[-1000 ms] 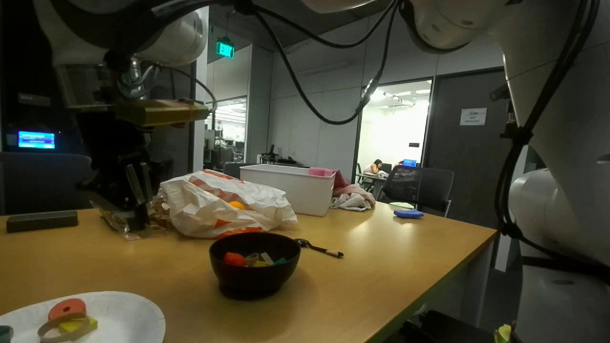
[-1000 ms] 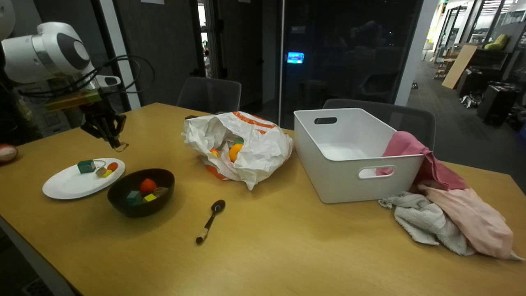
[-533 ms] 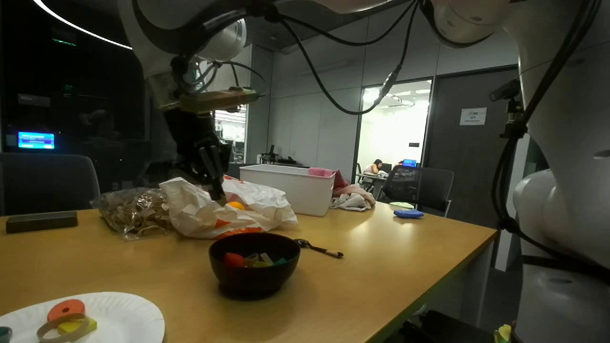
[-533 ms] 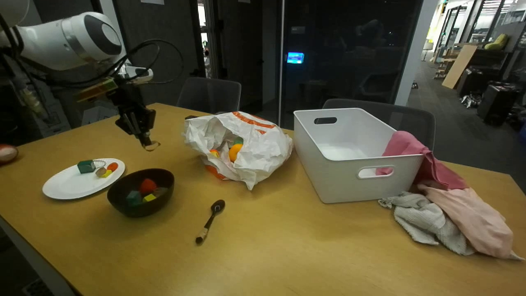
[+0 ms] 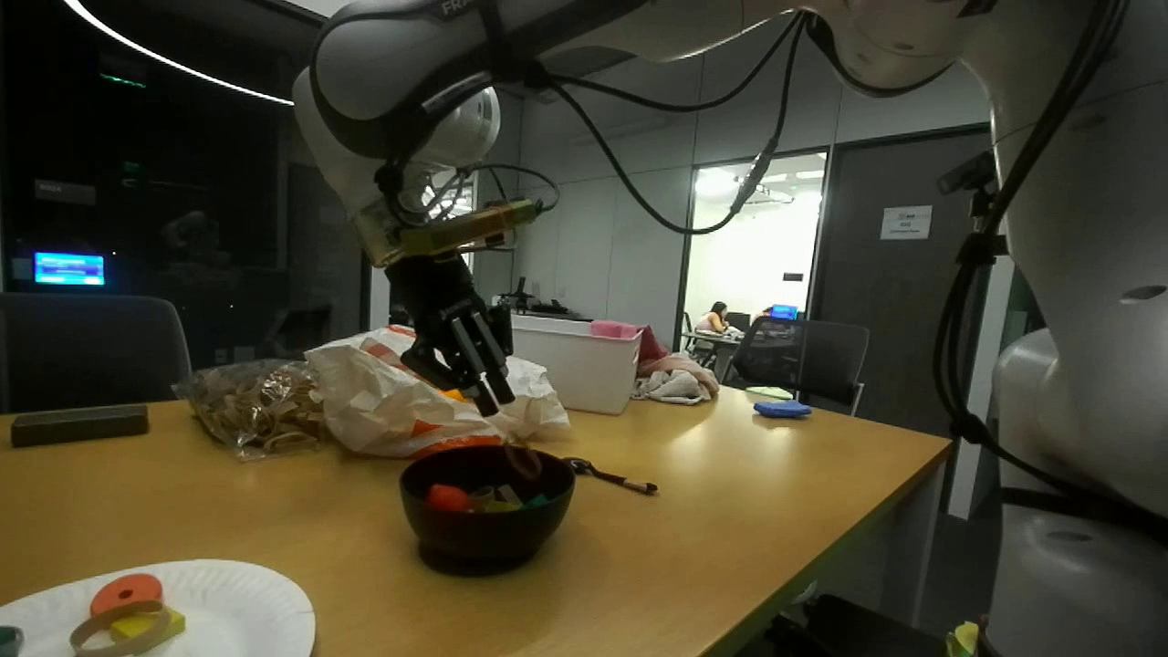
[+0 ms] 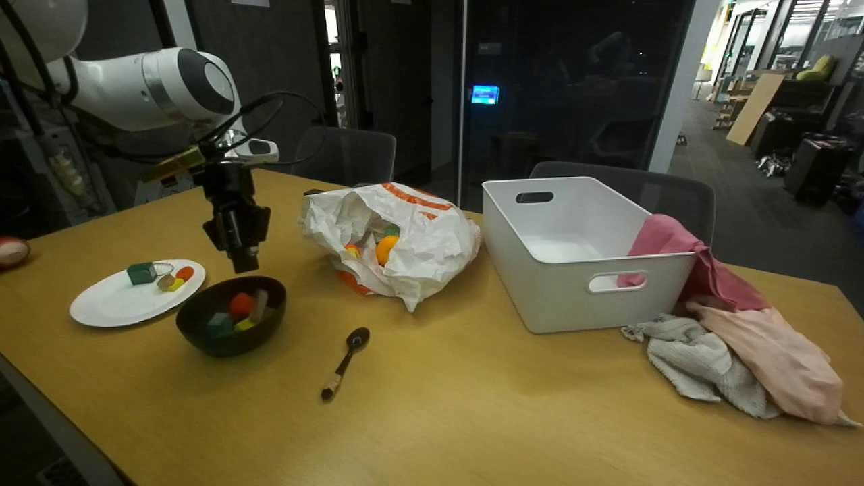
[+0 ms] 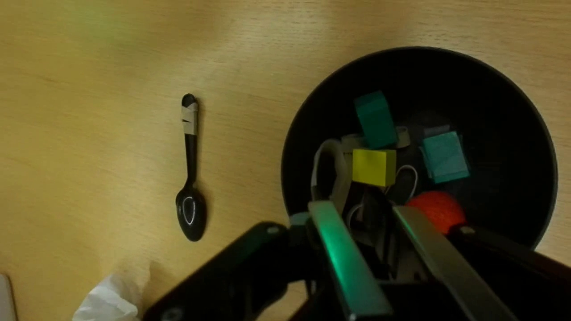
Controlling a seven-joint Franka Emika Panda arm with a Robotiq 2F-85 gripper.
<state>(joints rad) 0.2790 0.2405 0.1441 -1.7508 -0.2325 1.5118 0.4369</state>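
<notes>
standing on edge, apparently, the thin tan ring-shaped band (image 7: pixel 342 174) is inside the round black bowl (image 7: pixel 504 116), just left of the yellow cube-like block (image 7: pixel 374 167) in the wrist view, its long axis running up and down there; blur hides whether it rests. the black two-fingered claw (image 7: pixel 360 208) is spread above, gripping nothing. letting go looks done; only withdrawing seems left. the pale wooden counter (image 7: pixel 250 67) carries the bowl.
</notes>
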